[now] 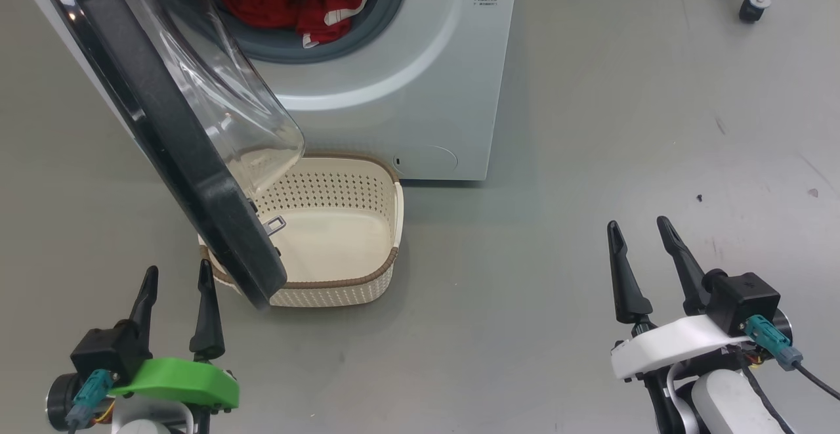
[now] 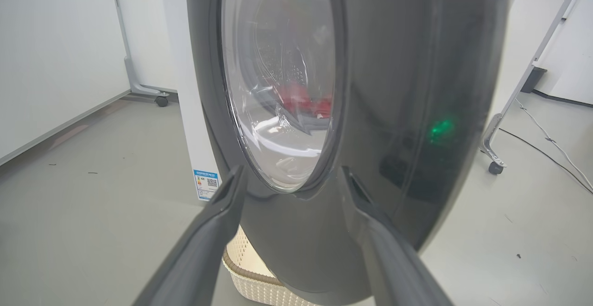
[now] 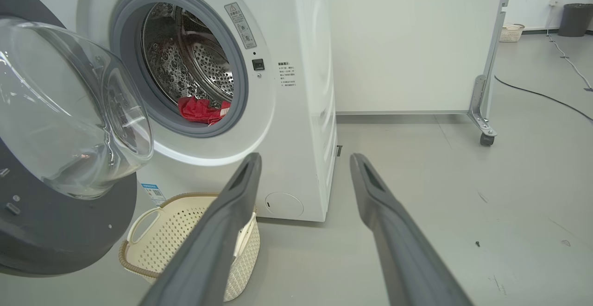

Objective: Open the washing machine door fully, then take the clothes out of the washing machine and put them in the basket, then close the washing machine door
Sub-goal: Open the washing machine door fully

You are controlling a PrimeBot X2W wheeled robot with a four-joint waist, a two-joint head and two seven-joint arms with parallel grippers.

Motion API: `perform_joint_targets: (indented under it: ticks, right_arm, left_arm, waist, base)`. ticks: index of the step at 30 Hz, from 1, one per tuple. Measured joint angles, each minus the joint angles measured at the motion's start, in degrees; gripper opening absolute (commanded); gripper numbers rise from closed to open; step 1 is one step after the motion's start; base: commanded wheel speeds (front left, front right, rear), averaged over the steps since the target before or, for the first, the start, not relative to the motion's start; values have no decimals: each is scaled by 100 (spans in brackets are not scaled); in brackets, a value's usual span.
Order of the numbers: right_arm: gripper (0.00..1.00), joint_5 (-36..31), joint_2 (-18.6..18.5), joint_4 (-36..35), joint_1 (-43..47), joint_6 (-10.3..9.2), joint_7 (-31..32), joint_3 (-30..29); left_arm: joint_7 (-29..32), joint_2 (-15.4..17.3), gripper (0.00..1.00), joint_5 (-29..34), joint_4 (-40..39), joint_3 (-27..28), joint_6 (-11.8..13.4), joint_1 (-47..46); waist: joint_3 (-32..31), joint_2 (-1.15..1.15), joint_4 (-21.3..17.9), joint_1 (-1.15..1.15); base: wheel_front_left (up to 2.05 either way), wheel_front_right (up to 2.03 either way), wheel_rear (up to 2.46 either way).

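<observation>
The left gripper (image 1: 178, 267) and right gripper (image 1: 638, 222) hover low, fingers spread, empty. The washing machine door (image 1: 184, 151) stands half open over the basket (image 1: 341, 283); I'd say it needs swinging wider before anyone reaches the red clothes (image 1: 275, 0) in the washing machine (image 1: 420, 79).

- left gripper (image 1: 179, 267): two long, tapered dark fingers (image 1: 208, 316) on a black block (image 1: 98, 354), bright green plastic bracket (image 1: 177, 381), teal plug (image 1: 90, 389)
- right gripper (image 1: 638, 222): same dark fingers, white bracket (image 1: 669, 345), matching teal plug (image 1: 769, 340), black cable (image 1: 819, 383)
</observation>
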Motion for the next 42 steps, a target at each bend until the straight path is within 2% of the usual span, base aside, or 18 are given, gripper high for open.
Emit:
perform_joint_targets:
  ticks: [24, 36, 37, 39, 40, 42]
  right_arm:
    - [100, -201, 202, 76, 161, 254, 0, -211]
    - [100, -293, 270, 152, 200, 320, 0, -309]
    - [100, -294, 278, 153, 200, 345, 0, -320]
    - [100, -296, 301, 156, 200, 353, 0, -344]
    - [100, -298, 314, 162, 200, 370, 0, -356]
    - [100, -312, 332, 168, 201, 380, 0, -374]
  left_arm:
    - [0, 0, 100, -10, 86, 0, 0, -2]
    - [0, 0, 100, -9, 89, 3, 0, -2]
    - [0, 0, 72, -9, 88, 3, 0, -3]
    - [0, 0, 10, -9, 88, 3, 0, -3]
    - [0, 0, 0, -7, 89, 1, -1, -3]
    - [0, 0, 0, 30, 90, -8, -47, -3]
  waist:
    - [-22, 0, 53, 0]
    - [-25, 0, 52, 0]
    - [-25, 0, 52, 0]
    - [-23, 0, 52, 0]
    - [-22, 0, 51, 0]
    - [-21, 0, 52, 0]
  base:
    - [0, 0, 0]
    - [0, 0, 0]
    - [0, 0, 0]
    - [0, 0, 0]
    - [0, 0, 0]
    - [0, 0, 0]
